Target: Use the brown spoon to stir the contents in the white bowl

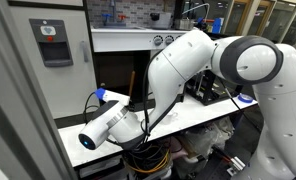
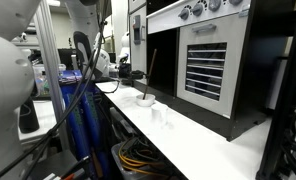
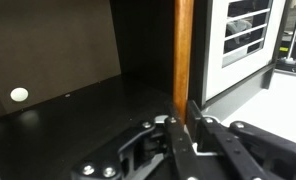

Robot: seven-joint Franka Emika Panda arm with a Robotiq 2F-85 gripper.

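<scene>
Wrist view: brown spoon (image 3: 184, 60) stands upright, its shaft running from the top edge down into the gripper (image 3: 188, 135). The fingers (image 3: 204, 138) are closed narrowly on the shaft, one on each side and both touching the wood. The spoon's head is out of frame. Behind it is a dark recess with a small pale round spot (image 3: 20, 95), and the slatted oven door (image 3: 248, 30) is off to one side. In an exterior view the white bowl (image 2: 145, 100) sits on the white counter (image 2: 198, 140) before the oven (image 2: 213, 60). A thin slanted line rises from the bowl, apparently the spoon's shaft. The contents are too small to make out. A small translucent cup (image 2: 160, 114) stands just beside the bowl. The oven knobs (image 2: 198, 8) bear no legible marks. A grey wall box (image 1: 50, 42) carries a blue-and-white mark, unreadable.
</scene>
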